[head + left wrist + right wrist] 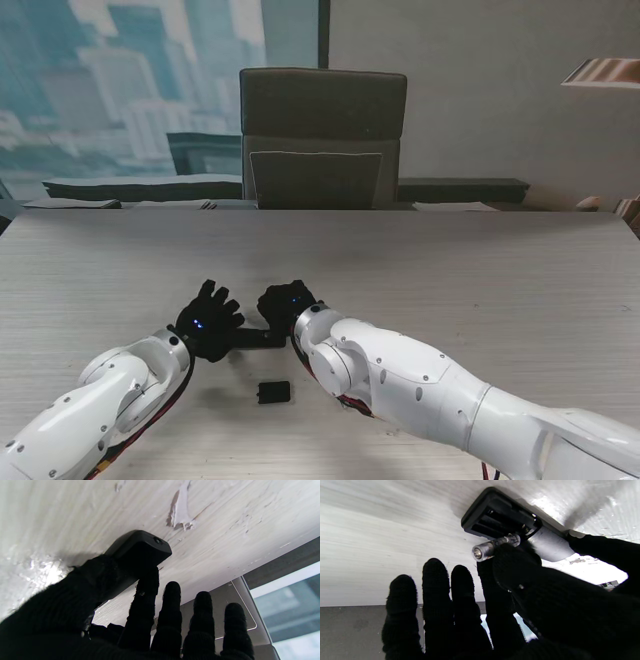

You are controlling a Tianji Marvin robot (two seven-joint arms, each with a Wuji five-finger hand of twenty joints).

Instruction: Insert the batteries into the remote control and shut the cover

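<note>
Right wrist view: right hand (520, 585) pinches a battery (492, 547) at the remote control (500, 520)'s open, empty-looking bay; left hand (105, 597) grips the remote's other end; cover (273, 391) lies apart, nearer the table (500, 280)'s near edge; seating and closing remain.

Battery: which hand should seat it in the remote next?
Right. The right hand already pinches the battery at the open compartment. The left hand is busy steadying the remote. The cover lies nearer to me.

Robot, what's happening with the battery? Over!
Right hand pinching battery at remote's open compartment. Left hand gripping remote. Cover loose on table, nearer me.
</note>
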